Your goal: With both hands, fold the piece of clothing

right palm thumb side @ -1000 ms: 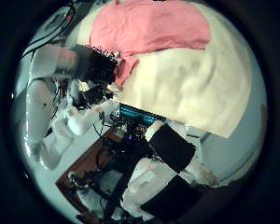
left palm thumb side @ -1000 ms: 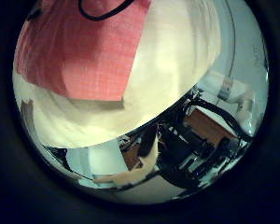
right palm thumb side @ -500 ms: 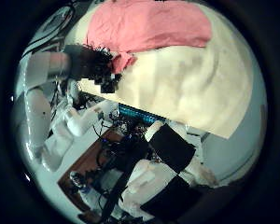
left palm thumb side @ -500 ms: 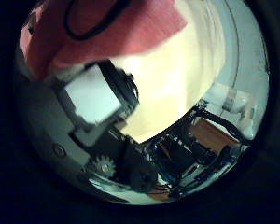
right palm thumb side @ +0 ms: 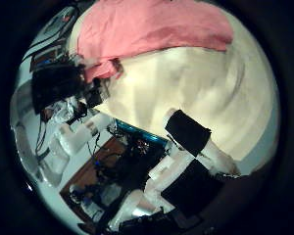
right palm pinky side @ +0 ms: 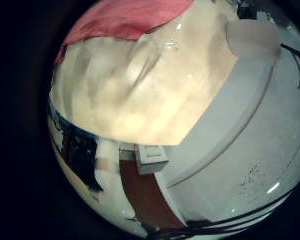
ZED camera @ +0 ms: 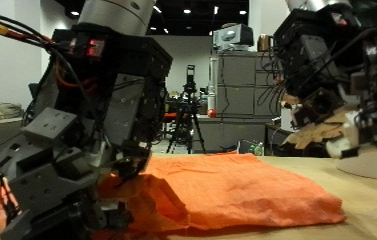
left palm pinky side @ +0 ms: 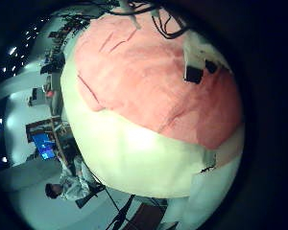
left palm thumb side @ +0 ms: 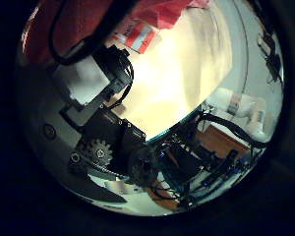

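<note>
While the left hand (ZED camera: 75,150) looms nearest, its fingers curl into one edge of the orange cloth (ZED camera: 241,195) and pinch it. Beyond, the cloth lies mostly flat on the table (ZED camera: 368,200), unfolded I judge. Farther off, the right hand (ZED camera: 335,65) hangs above it, fingers loose, holding nothing.

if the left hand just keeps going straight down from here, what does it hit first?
Most likely the orange cloth. In the outside view the left hand sits low at the cloth's bunched edge, fingers pointing down at it, with the table underneath. Whether it already touches is unclear.
</note>
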Robot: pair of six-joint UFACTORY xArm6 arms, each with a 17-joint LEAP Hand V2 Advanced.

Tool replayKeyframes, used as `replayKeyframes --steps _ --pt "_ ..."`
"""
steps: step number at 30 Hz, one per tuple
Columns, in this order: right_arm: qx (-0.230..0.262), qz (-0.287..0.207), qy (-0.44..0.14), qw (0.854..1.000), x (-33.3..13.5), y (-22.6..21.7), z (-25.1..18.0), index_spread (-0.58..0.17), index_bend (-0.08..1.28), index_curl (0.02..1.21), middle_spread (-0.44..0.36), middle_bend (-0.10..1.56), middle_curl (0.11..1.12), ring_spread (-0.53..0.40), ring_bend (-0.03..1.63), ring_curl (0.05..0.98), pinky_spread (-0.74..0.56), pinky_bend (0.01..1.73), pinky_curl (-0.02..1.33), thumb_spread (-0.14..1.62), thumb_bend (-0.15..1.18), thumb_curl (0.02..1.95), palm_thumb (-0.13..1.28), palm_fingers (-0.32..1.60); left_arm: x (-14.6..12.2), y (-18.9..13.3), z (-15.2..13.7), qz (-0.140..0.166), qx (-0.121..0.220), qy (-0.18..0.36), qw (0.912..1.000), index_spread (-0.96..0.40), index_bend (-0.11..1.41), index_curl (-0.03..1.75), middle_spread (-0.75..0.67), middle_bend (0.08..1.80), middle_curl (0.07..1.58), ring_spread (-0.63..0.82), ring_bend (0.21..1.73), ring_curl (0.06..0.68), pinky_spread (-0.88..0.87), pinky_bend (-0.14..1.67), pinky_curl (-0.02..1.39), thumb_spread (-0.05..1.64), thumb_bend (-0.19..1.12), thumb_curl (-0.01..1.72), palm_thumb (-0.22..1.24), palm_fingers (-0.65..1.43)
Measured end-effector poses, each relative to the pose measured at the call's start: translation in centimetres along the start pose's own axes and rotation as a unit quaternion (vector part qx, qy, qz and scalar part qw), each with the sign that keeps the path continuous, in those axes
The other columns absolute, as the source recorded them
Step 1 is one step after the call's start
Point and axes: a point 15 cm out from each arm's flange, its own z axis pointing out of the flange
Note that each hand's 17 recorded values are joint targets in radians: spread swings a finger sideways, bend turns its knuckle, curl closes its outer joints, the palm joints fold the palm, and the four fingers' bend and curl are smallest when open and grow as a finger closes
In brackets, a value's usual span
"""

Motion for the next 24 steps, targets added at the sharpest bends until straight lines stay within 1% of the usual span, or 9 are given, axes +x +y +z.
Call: replayKeyframes --steps 3,6,9,13,16,19,22,23,24 --pt "0.002 -0.012 0.017 1.000 0.7 -1.9 1.6 -0.295 0.16 0.30 -0.020 0.25 0.36 0.034 0.35 0.273 0.21 0.19 0.30 1.08 -0.02 0.31 0.61 0.32 0.2 0.1 -0.2 0.002 -0.002 0.005 1.0000 -0.47 0.22 0.51 -0.57 0.72 0.63 -0.57 0.71 0.336 -0.75 0.86 0.47 1.21 0.15 0.64 0.88 1.04" --pt "-0.002 -0.010 0.023 1.000 1.2 -3.1 2.9 -0.295 0.16 0.30 -0.027 0.26 0.37 0.018 0.35 0.272 0.19 0.20 0.30 1.05 -0.02 0.32 0.61 0.33 0.3 0.4 -0.3 0.005 -0.006 0.010 0.9999 -0.48 0.20 0.54 -0.57 0.71 0.63 -0.57 0.70 0.340 -0.75 0.85 0.47 1.23 0.15 0.66 0.88 1.04" --pt "0.008 -0.008 0.024 1.000 1.4 -4.5 3.6 -0.291 0.16 0.30 -0.031 0.26 0.37 0.009 0.36 0.272 0.18 0.20 0.30 1.02 -0.03 0.32 0.61 0.33 0.3 0.7 -0.5 0.004 -0.004 0.012 0.9999 -0.49 0.19 0.56 -0.57 0.70 0.63 -0.57 0.70 0.345 -0.76 0.84 0.47 1.24 0.14 0.68 0.88 1.03" --pt "-0.004 -0.005 0.022 1.000 1.3 -5.1 4.7 -0.287 0.17 0.30 -0.041 0.27 0.37 -0.003 0.37 0.269 0.16 0.20 0.30 0.99 -0.03 0.33 0.61 0.35 0.0 0.8 -0.6 0.003 -0.001 0.011 0.9999 -0.50 0.18 0.59 -0.58 0.70 0.64 -0.56 0.69 0.348 -0.76 0.84 0.47 1.26 0.14 0.71 0.89 1.03" --pt "-0.016 0.002 0.020 1.000 1.3 -5.5 5.9 -0.287 0.18 0.31 -0.047 0.26 0.37 -0.016 0.38 0.268 0.16 0.19 0.29 0.97 -0.02 0.34 0.64 0.37 -0.1 0.8 -0.7 0.004 -0.001 0.012 0.9999 -0.50 0.18 0.62 -0.58 0.71 0.64 -0.56 0.69 0.353 -0.77 0.83 0.47 1.27 0.14 0.73 0.89 1.03" --pt "-0.009 0.002 0.029 1.000 1.6 -6.2 6.2 -0.294 0.19 0.32 -0.054 0.27 0.37 -0.029 0.39 0.267 0.14 0.18 0.28 0.95 -0.02 0.34 0.67 0.41 -0.3 0.8 -1.0 0.000 0.005 0.013 0.9999 -0.50 0.18 0.63 -0.58 0.71 0.65 -0.56 0.69 0.356 -0.77 0.83 0.47 1.26 0.11 0.73 0.85 1.03" --pt "0.005 0.009 0.059 0.998 2.7 -7.0 6.0 -0.320 0.23 0.34 -0.106 0.33 0.40 -0.118 0.45 0.274 0.07 0.17 0.25 0.93 -0.02 0.35 0.71 0.57 -0.6 0.8 -1.4 -0.005 0.012 0.013 0.9998 -0.51 0.17 0.65 -0.58 0.71 0.65 -0.56 0.69 0.360 -0.77 0.84 0.48 1.24 0.05 0.69 0.80 1.03" --pt "0.005 0.011 0.070 0.997 3.1 -7.0 5.9 -0.347 0.23 0.34 -0.149 0.37 0.41 -0.197 0.53 0.285 -0.04 0.24 0.26 0.92 -0.02 0.36 0.72 0.80 -0.7 0.7 -1.4 -0.006 0.012 0.014 0.9998 -0.51 0.17 0.65 -0.58 0.71 0.65 -0.57 0.69 0.364 -0.77 0.84 0.48 1.24 0.03 0.67 0.79 1.03" --pt "0.006 0.013 0.076 0.997 3.3 -7.0 5.9 -0.358 0.21 0.33 -0.159 0.37 0.41 -0.219 0.57 0.291 -0.08 0.26 0.26 0.92 -0.02 0.36 0.73 0.86 -0.7 0.7 -1.5 -0.006 0.013 0.014 0.9998 -0.51 0.17 0.65 -0.58 0.71 0.65 -0.57 0.69 0.365 -0.77 0.84 0.48 1.24 0.02 0.67 0.78 1.03"
